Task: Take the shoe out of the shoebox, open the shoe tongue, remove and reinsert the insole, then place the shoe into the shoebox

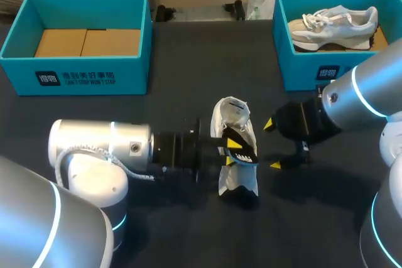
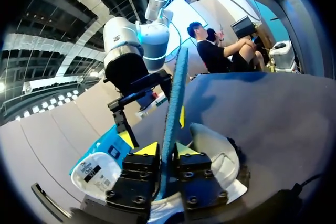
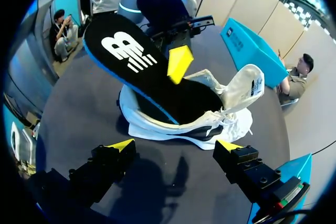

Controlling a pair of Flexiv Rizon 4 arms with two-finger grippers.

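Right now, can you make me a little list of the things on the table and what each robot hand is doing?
shoe: white, on the dark table between the two grippers, tongue folded back
insole: black with a blue edge, one end in the shoe, the other sticking out
left gripper: shut on the insole's edge
right gripper: open, beside the shoe, touching nothing
left shoebox: teal, brown cardboard inside, no shoe
right shoebox: teal, a second shoe in it
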